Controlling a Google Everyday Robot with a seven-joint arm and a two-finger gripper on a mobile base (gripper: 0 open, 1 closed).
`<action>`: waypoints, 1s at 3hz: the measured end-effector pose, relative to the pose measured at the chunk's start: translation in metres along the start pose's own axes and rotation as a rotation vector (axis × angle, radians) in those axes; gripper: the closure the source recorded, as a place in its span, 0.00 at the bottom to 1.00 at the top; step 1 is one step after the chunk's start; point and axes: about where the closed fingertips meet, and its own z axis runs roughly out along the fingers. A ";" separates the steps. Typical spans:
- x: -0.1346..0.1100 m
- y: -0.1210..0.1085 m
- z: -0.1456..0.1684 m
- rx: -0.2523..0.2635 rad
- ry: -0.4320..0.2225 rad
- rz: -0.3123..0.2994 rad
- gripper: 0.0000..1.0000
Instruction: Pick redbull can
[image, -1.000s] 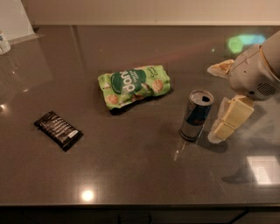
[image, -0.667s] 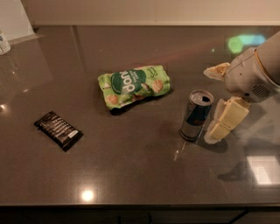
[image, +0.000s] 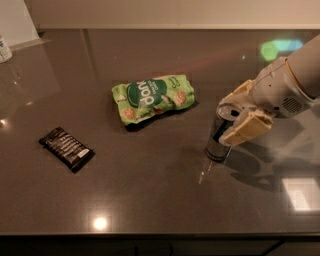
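Can (image: 216, 144) stands upright on tabletop (image: 150, 195), right of centre, base down on the surface. Gripper (image: 223, 123) is at the can's top w/ arm entering from the right. Jaws open, one behind the rim and one in front, can top between them; can't tell if they touch it. Green bag (image: 152, 97) lies well left of can, black wrapper (image: 66, 148) further left.

Kitchen-like — dark countertop (image: 150, 200), snack bag (image: 152, 97)
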 end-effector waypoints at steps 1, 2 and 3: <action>-0.004 0.001 0.000 -0.013 -0.021 0.003 0.64; -0.011 -0.001 -0.008 -0.014 -0.022 0.017 0.87; -0.038 -0.012 -0.045 0.010 -0.008 0.082 1.00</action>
